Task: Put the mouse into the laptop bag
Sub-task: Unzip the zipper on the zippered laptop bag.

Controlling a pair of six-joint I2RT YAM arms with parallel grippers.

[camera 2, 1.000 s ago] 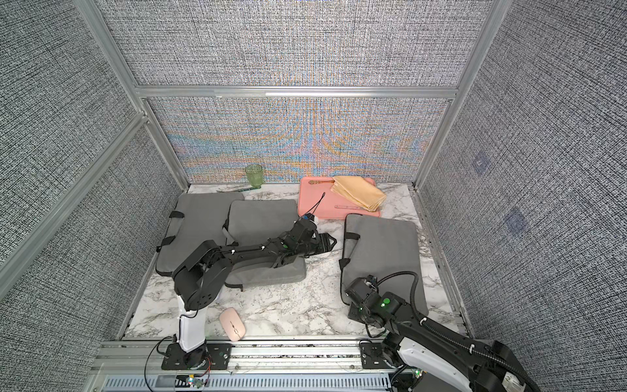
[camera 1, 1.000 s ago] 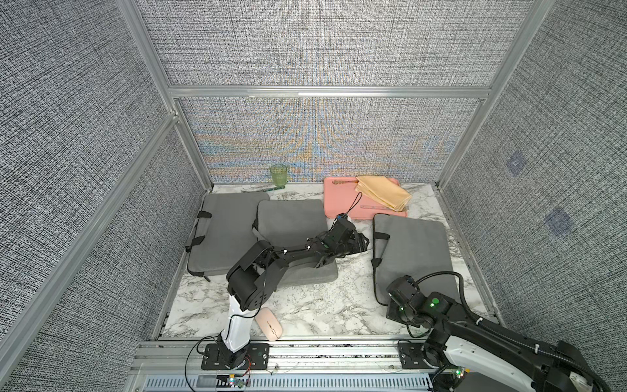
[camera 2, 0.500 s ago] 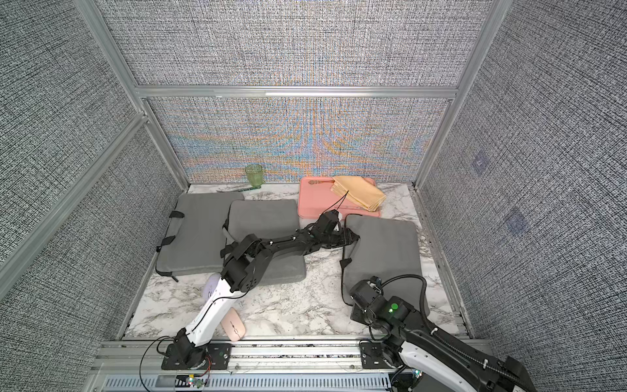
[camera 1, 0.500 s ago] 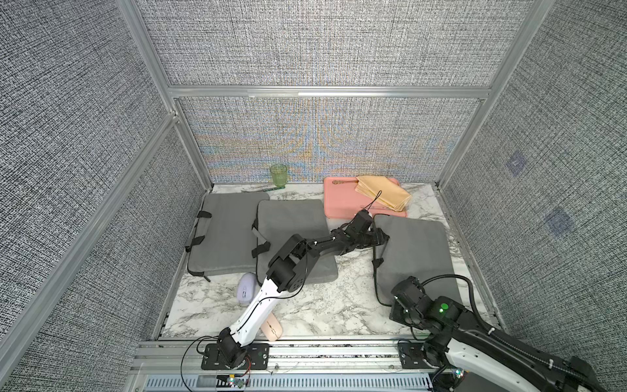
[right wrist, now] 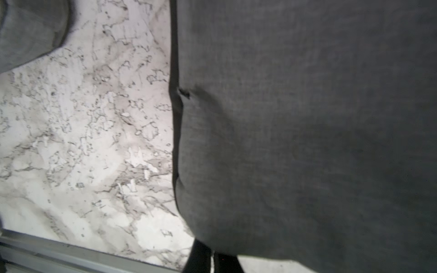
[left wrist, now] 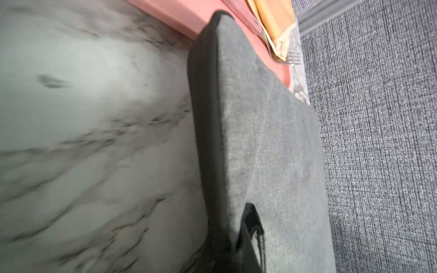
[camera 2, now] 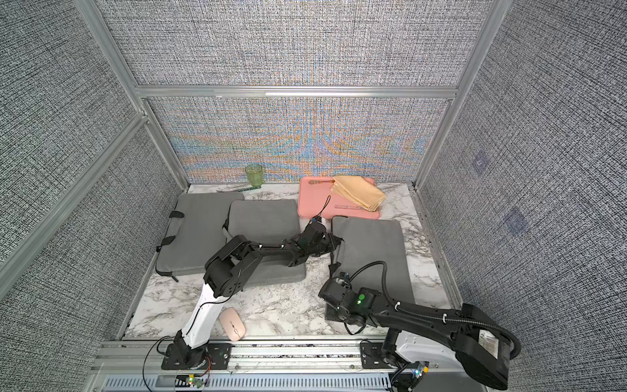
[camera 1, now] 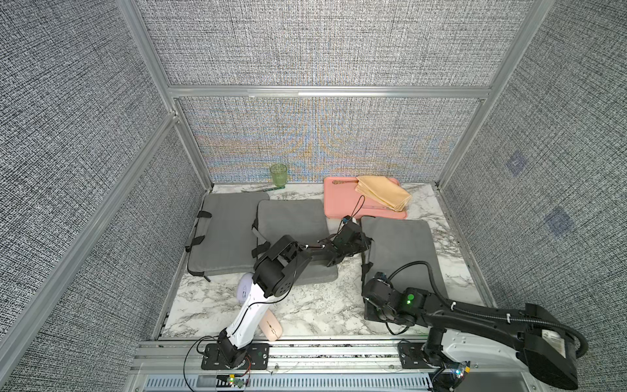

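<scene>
Right now my right gripper is clenched on the near corner of the laptop bag; the left gripper sits at that bag's side handle, and its claw is closed. The pink mouse lies untouched on the marble tabletop by the front rail. If either pinch catches only 1 fabric layer, I expect the mouth won't open.

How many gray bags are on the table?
3. The left bag lies near the side wall, the middle bag next to it, the right bag in front of the pink tray. None seems hidden.
</scene>
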